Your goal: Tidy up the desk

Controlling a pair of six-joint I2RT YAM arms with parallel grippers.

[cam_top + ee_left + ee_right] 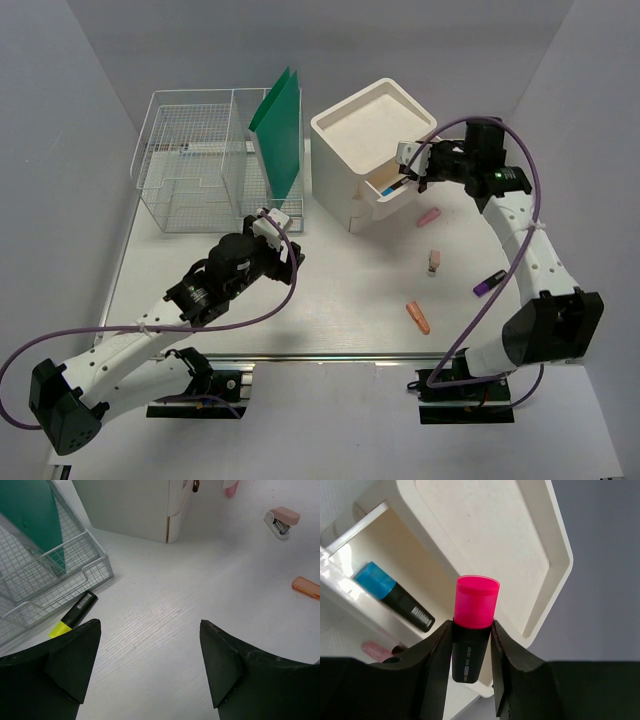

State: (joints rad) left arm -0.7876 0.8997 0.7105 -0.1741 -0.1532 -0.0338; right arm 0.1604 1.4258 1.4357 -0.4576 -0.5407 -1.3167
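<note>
Stretching between plain grey walls (60, 120), the white desk (340, 290) in the overhead view runs from the metal rail (330, 357) at its near edge back to a wire basket (190, 170) and a white drawer box (365, 130). The left wrist view shows the left gripper (150, 665) spread wide above bare tabletop, a yellow highlighter (74, 614) just beside the wire basket. The right wrist view shows the right gripper (472, 652) clamped on a pink highlighter (472, 615) near the open drawer (342, 587), where a blue highlighter (395, 597) lies.

Pink highlighter (473, 630) print illegible
</note>
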